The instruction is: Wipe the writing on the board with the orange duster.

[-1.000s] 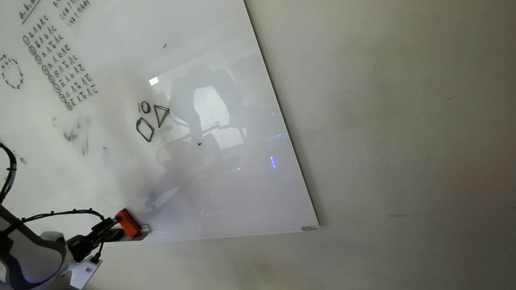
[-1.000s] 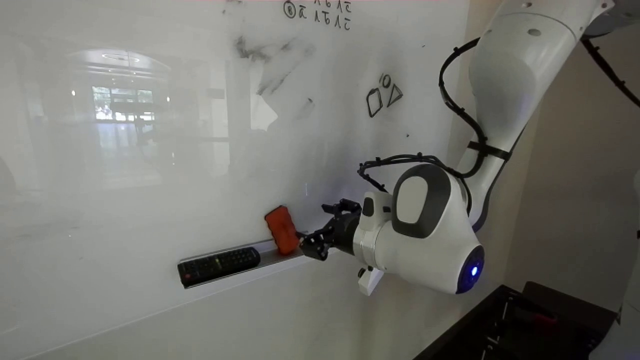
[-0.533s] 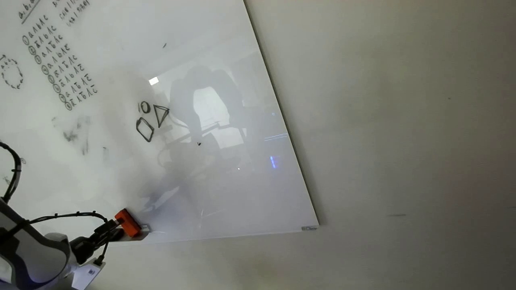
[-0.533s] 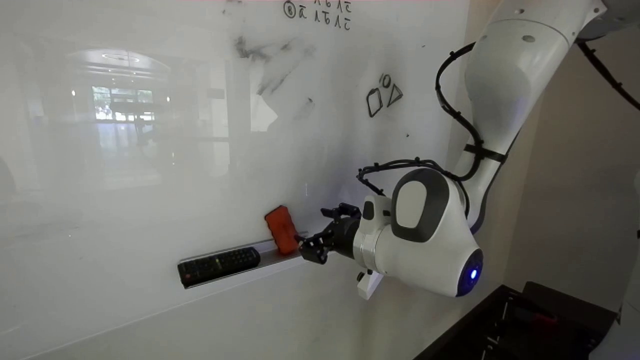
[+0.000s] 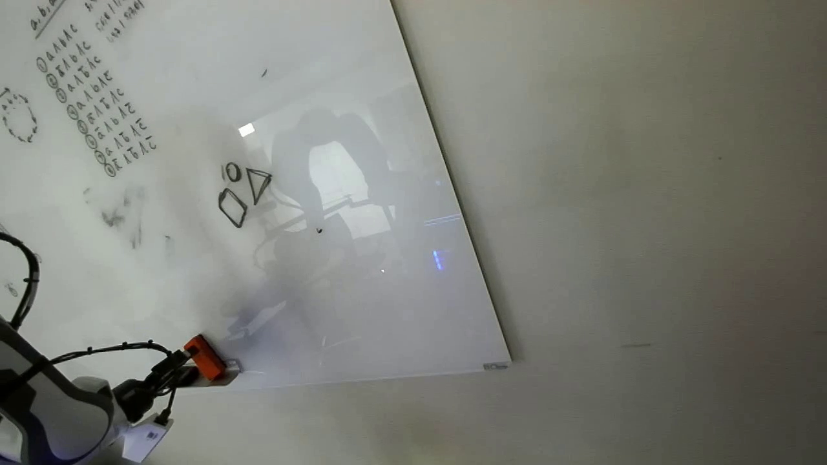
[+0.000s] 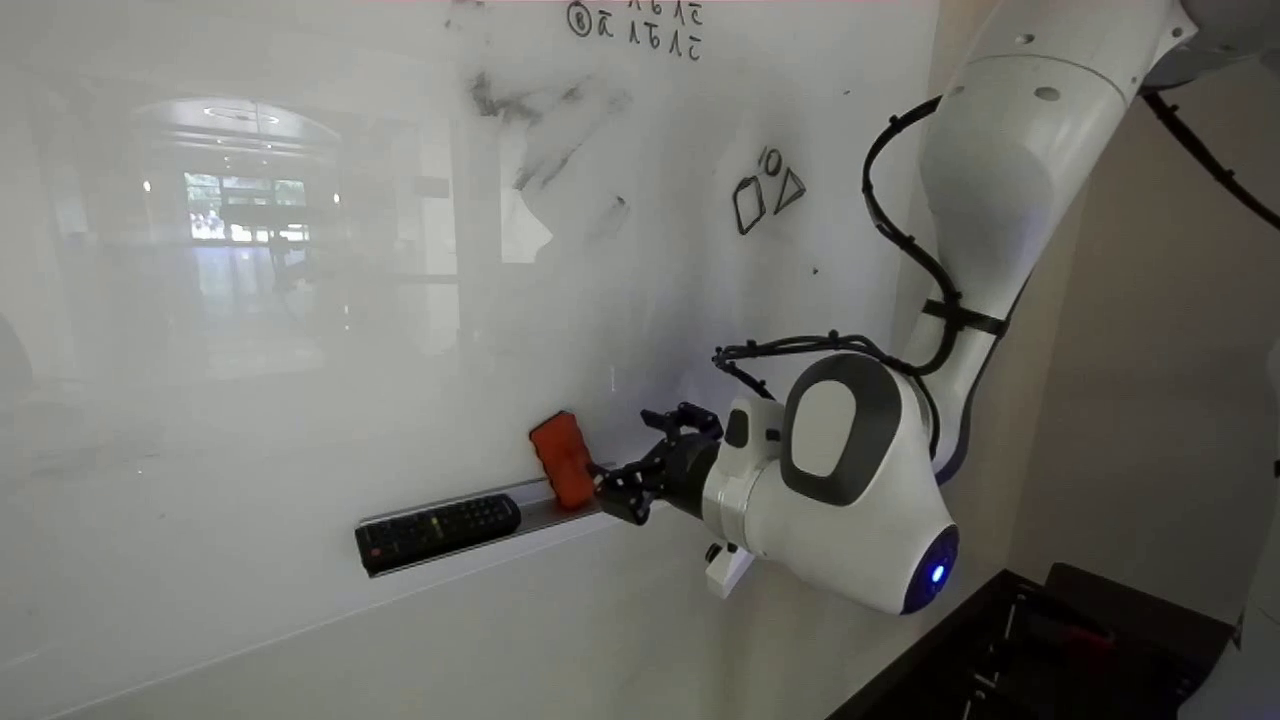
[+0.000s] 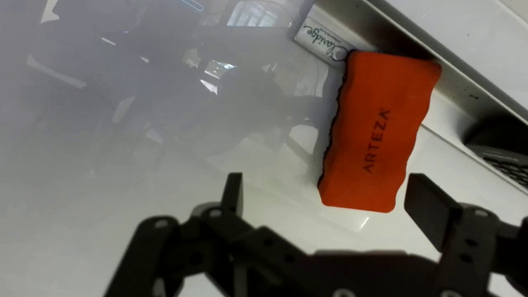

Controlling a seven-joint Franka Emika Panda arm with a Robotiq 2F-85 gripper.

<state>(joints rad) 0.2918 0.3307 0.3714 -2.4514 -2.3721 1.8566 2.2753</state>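
The orange duster (image 5: 205, 357) stands tilted on the tray at the board's lower edge, against the board (image 5: 362, 310). It also shows in an exterior view (image 6: 563, 460) and in the wrist view (image 7: 373, 132). My gripper (image 7: 325, 185) is open and empty. In the wrist view, the duster's near end lies between the lines of the two fingers, closer to the right finger. In an exterior view the gripper (image 6: 627, 447) is just beside the duster; I cannot tell whether the lower finger touches it. The writing (image 5: 251, 185) is a triangle, an oval and a diamond-like outline, higher on the board (image 6: 763, 200).
A black remote (image 6: 435, 530) lies on the metal tray (image 6: 540, 515) beside the duster. Columns of characters (image 5: 97, 97) and grey smudges (image 6: 510, 105) mark the board elsewhere. A dark table (image 6: 1000, 660) stands below the arm.
The arm has shifted slightly and its gripper has come a little closer to the duster. The duster, the remote and the writing have not moved. The gripper stays open.
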